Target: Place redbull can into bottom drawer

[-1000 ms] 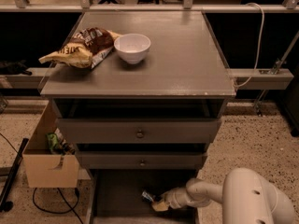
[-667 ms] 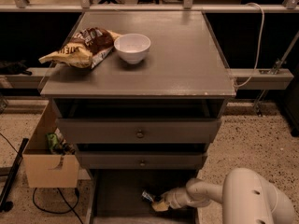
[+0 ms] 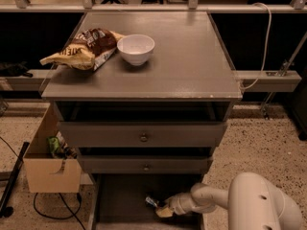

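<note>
The bottom drawer [image 3: 120,200] of the grey cabinet is pulled out at the bottom of the camera view, a shallow tray with a dark floor. The redbull can [image 3: 151,201] shows as a small blue and silver shape low in the drawer, right of its middle. My gripper [image 3: 162,210] reaches into the drawer from the right, with its tan tip right at the can. My white arm [image 3: 249,205] fills the lower right corner. Whether the can rests on the drawer floor is not clear.
A white bowl [image 3: 136,49] and a chip bag [image 3: 81,49] lie on the cabinet top [image 3: 192,71]. Two upper drawers with round knobs [image 3: 143,138] are slightly open above the gripper. A cardboard box [image 3: 50,166] stands on the floor at left.
</note>
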